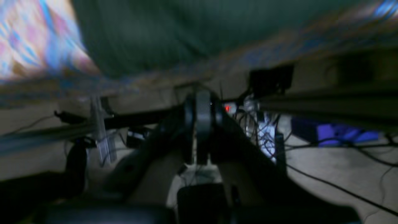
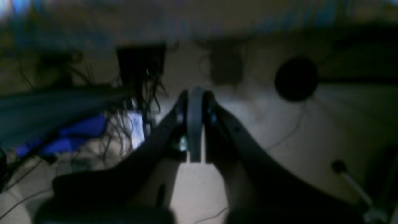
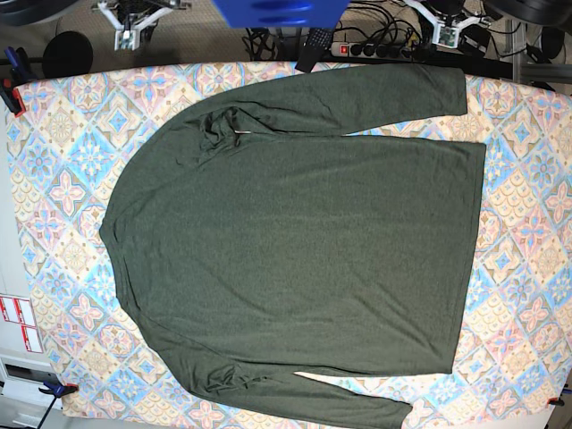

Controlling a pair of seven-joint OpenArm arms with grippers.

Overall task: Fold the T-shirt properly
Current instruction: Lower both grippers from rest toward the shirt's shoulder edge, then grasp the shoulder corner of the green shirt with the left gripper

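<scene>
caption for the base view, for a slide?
Olive-green long-sleeved T-shirt spread flat and unfolded on a patterned tablecloth, sleeves lying along its body; neither gripper over the table.

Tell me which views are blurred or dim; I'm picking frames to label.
Base view: sharp and evenly lit, T-shirt flat on the patterned tablecloth. Left wrist view: dim and motion-blurred, the shut left gripper dark, cloth smeared above. Right wrist view: darkest and softest, right gripper shut, the background mostly unreadable.
</scene>
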